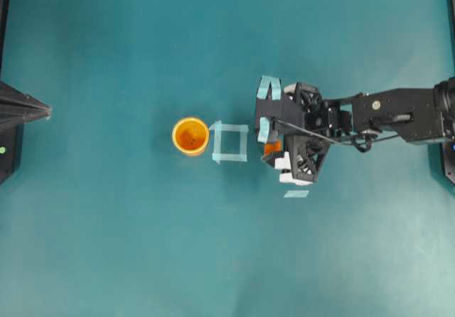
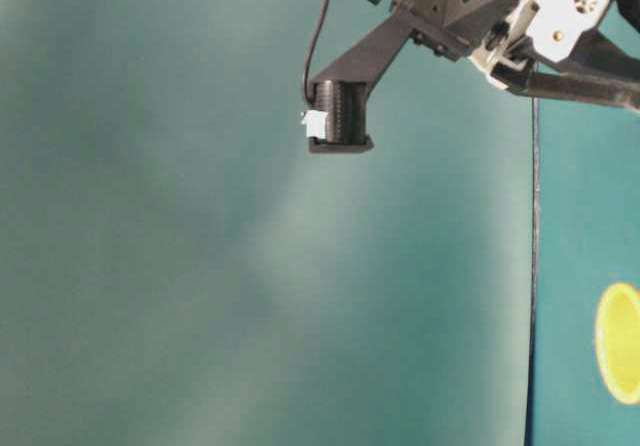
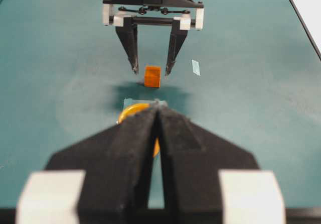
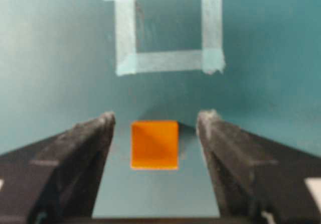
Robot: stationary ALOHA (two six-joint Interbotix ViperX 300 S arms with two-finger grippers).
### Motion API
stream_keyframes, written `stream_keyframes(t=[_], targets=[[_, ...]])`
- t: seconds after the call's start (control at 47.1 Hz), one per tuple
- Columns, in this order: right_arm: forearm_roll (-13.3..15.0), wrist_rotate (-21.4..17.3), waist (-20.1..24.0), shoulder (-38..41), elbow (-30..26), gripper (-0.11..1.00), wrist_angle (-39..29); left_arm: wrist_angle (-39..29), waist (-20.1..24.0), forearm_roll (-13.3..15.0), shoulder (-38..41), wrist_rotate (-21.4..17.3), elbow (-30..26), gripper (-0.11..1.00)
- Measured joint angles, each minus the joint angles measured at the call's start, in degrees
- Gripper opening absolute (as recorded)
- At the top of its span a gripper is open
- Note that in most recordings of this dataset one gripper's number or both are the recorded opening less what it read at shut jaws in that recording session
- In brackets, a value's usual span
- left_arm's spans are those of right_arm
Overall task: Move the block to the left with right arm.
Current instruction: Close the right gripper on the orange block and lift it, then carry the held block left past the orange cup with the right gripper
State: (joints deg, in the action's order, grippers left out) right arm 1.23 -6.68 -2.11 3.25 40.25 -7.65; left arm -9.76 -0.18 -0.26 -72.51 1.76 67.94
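The block [image 4: 154,144], a small orange cube, lies on the teal table between the two fingers of my right gripper [image 4: 156,118]. That gripper is open, with a gap on either side of the cube. From overhead the block [image 1: 272,148] peeks out under the right gripper [image 1: 269,145], just right of the tape square [image 1: 229,141]. In the left wrist view the right gripper [image 3: 151,69] hangs over the block [image 3: 152,76] with a fingertip at each side. My left gripper [image 3: 158,111] is shut on nothing and rests at the far left edge [image 1: 44,109].
A round orange cup [image 1: 190,136] stands just left of the pale blue tape square [image 4: 168,30]; its rim [image 3: 131,111] peeks from behind the left fingers. A loose tape strip [image 1: 296,194] lies below the right arm. The cup [image 2: 620,344] also appears at table level.
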Motion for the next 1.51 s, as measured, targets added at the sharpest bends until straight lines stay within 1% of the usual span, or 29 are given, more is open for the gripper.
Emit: stream_keyframes(t=[0.276, 0.616, 0.743, 0.871, 0.935, 1.041, 1.189, 1.359, 1.508], targets=[[-0.09, -0.18, -0.09, 0.00, 2.11, 0.66, 0.00, 0.00, 0.09, 0.00, 0.00, 0.00, 0.00, -0.01], [-0.18, -0.18, 0.00, 1.05, 2.11, 0.63, 0.18, 0.00, 0.09, 0.00, 0.00, 0.00, 0.09, -0.01], [-0.09, -0.09, -0.09, 1.58, 1.49, 0.56, 0.18, 0.00, 0.09, 0.00, 0.00, 0.00, 0.00, -0.01], [-0.18, -0.26, 0.09, 1.85, 0.79, 0.45, 0.18, 0.00, 0.09, 0.00, 0.00, 0.00, 0.00, -0.01], [-0.18, -0.26, 0.26, 1.85, 0.26, 0.43, 0.00, 0.00, 0.09, 0.00, 0.00, 0.00, 0.00, -0.01], [-0.18, -0.53, 1.14, 1.67, -1.23, 0.41, -2.55, 0.00, 0.00, 0.00, 0.00, 0.09, 0.09, -0.01], [-0.18, -0.26, 2.29, 0.26, -4.04, 0.41, -8.70, 0.00, 0.00, -0.09, 0.00, 0.09, 0.00, -0.01], [-0.26, -0.26, 2.29, -0.97, -8.17, 0.41, -15.38, 0.00, 0.00, 0.00, 0.00, 0.09, 0.00, -0.01], [-0.18, -0.18, 2.29, -1.14, -11.60, 0.41, -18.46, -0.09, 0.09, 0.00, 0.00, 0.09, 0.00, -0.01]])
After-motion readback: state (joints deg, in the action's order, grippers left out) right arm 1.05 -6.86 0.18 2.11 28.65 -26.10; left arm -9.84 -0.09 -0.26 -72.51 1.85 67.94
